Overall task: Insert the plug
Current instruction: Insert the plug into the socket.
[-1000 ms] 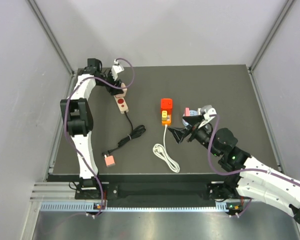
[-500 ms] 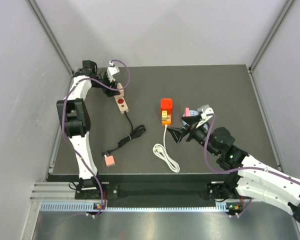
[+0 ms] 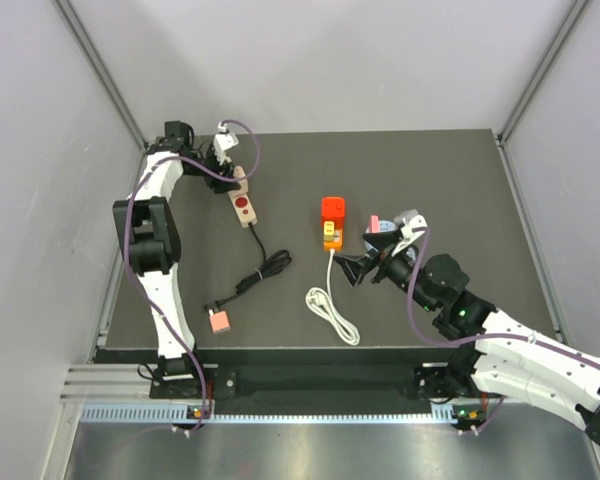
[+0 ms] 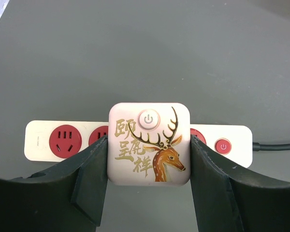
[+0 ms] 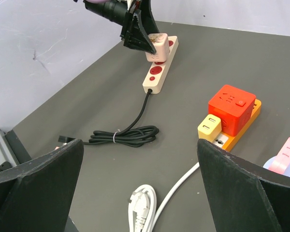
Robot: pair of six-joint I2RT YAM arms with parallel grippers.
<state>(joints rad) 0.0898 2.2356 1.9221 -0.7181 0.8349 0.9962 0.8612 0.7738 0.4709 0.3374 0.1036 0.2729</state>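
Clamping a pale deer-printed cube (image 4: 149, 145) between its jaws, the left gripper (image 4: 150, 151) is holding it against the cream power strip (image 4: 43, 140) at the table's far left. A black cord (image 3: 265, 268) is trailing from that strip toward the near edge. Further right, a red cube is sitting on the far end of the orange power strip (image 5: 239, 136), gripped by nothing. The right gripper (image 3: 363, 258) is hovering just right of the strip with its jaws spread wide. In the right wrist view the red cube is lying ahead of them, nearer the right finger and apart from both.
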